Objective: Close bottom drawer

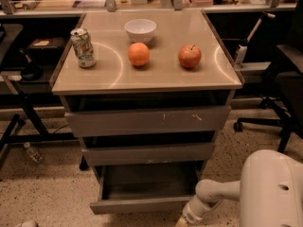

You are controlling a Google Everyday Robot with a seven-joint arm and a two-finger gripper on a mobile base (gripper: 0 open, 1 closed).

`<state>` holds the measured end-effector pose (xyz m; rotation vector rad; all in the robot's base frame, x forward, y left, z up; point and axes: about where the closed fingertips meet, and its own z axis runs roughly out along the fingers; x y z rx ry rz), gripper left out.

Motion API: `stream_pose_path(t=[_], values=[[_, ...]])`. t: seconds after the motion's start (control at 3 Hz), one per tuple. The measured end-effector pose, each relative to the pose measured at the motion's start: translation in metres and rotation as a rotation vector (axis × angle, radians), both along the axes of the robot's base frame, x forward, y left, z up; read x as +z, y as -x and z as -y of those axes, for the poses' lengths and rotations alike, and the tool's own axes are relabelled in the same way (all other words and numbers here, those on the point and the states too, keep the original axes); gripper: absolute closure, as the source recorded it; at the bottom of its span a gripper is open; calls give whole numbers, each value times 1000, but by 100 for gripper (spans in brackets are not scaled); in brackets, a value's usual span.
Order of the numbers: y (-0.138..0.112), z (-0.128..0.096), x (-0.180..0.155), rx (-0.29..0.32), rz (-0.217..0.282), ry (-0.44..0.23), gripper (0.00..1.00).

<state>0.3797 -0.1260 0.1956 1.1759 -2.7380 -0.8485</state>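
A pale speckled stone-look floor (pixel 52 193) runs under everything, lit in a warm, dim yellow. At the back stands a long light-topped workbench (pixel 61 3), cluttered, with dark shadow below it. On the left are the black metal legs of a desk frame (pixel 23 122), and near them a small clear plastic bottle (pixel 33 153) lies on its side. A black wheeled office chair (pixel 284 84) stands at the right. The gripper (pixel 182 220) is low at the bottom edge, close to the floor.
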Motion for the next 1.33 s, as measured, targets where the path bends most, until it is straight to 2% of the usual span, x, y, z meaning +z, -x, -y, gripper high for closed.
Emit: stream_pose_path(t=[0.33,1.33], values=[[-14,-3,0,-7,41,9,100],[-63,-12,2,16,151,36,100]])
